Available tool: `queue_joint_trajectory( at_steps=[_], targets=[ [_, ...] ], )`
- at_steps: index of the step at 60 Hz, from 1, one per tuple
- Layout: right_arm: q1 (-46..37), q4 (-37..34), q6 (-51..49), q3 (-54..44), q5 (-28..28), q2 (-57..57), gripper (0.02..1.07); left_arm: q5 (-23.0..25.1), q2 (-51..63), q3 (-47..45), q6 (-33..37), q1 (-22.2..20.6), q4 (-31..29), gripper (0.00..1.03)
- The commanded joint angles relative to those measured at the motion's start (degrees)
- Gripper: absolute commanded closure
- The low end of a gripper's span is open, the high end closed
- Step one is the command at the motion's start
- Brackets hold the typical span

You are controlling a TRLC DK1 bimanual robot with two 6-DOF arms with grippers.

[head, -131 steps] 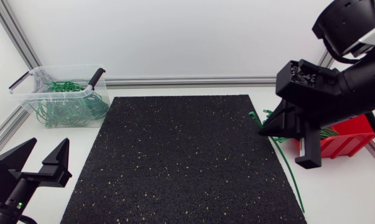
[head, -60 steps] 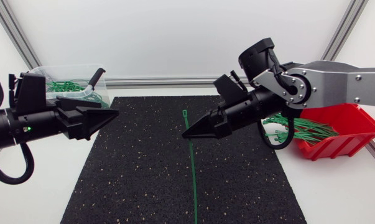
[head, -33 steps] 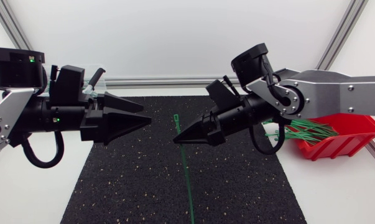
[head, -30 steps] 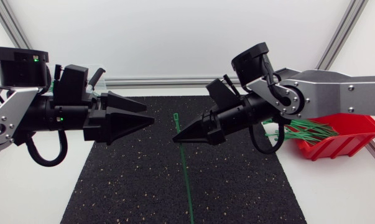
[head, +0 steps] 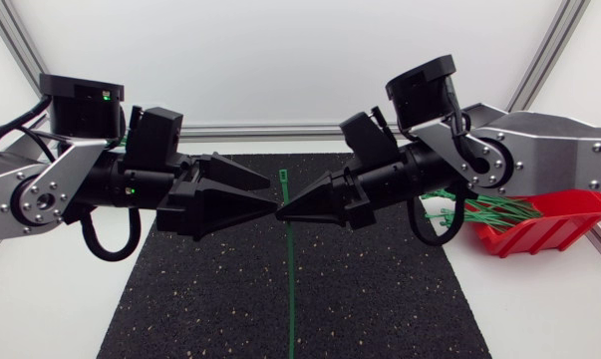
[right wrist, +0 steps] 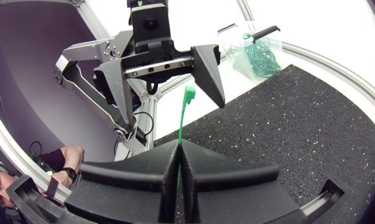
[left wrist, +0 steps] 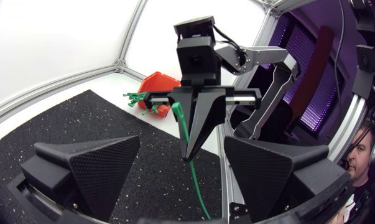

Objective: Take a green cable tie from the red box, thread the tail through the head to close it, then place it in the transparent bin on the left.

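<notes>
Tie taken: the right gripper [head: 280,212] pinches the cable tie [head: 289,269] — the left gripper [head: 273,198] gapes just ahead; threading and binning remain.

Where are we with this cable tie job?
Done: one green cable tie is out of the red box, clamped in the right pincer. In hand: its head stands between the fingers of the open left pincer. Left: it is straight, unthreaded, and not in the transparent bin.

left gripper [head: 272,202] and right gripper [head: 288,208] tips nearly touching over mat [head: 380,299] centre, cable tie [head: 290,279] hanging between, mat bare near and far, left arm [head: 71,184] and right arm [head: 524,150] barring both sides
</notes>
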Motion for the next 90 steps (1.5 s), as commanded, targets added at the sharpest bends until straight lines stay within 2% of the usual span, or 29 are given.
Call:
queue_joint_trajectory(
  at_steps=[1, 12, 22, 28, 33, 40, 48, 54, 64, 78, 90],
  targets=[
    [-0.36, 0.85, 1.44, -1.83, -0.48, -0.76, 1.01, 1.00, 1.43, 2.76, -1.91, -1.61, 1.67, 0.12],
    [-1.42, 1.65, 1.44, -2.18, -0.65, -1.99, 1.01, 1.00, 3.10, 3.03, -4.37, -3.63, 4.75, 0.17],
    [-1.77, 2.44, 1.44, -2.27, -0.83, -2.52, 1.01, 1.00, 2.49, 2.06, -4.37, -4.07, 4.92, 0.21],
    [-1.42, 2.88, 1.44, -2.27, -0.83, -2.43, 1.01, 1.00, 2.49, 2.24, -4.81, -4.07, 5.01, 0.27],
    [-1.15, 3.23, 1.44, -2.27, -0.83, -2.34, 1.01, 1.00, 2.57, 2.24, -4.90, -4.16, 5.10, 0.38],
    [-1.15, 3.58, 1.44, -2.36, -0.83, -2.08, 1.01, 1.00, 3.01, 2.24, -5.33, -4.16, 5.71, 0.39],
    [-0.80, 4.55, 1.44, -2.97, -0.83, -1.99, 1.01, 1.09, 3.89, 2.33, -5.95, -4.07, 6.51, 0.49],
    [-0.62, 4.63, 1.44, -2.97, -0.83, -2.08, 1.01, 1.00, 4.33, 2.59, -6.21, -4.16, 6.68, 0.62],
    [-0.27, 4.81, 1.44, -3.06, -0.74, -1.99, 1.01, 1.00, 4.51, 2.59, -7.36, -3.90, 8.17, 0.63],
    [-0.27, 5.42, 1.44, -3.24, -0.65, -2.43, 1.01, 1.00, 4.68, 2.33, -8.50, -3.46, 9.67, 0.79],
    [-0.54, 6.04, 1.44, -3.68, -0.56, -2.87, 1.01, 1.00, 4.68, 1.89, -8.50, -3.28, 9.84, 0.79]
  ],
)
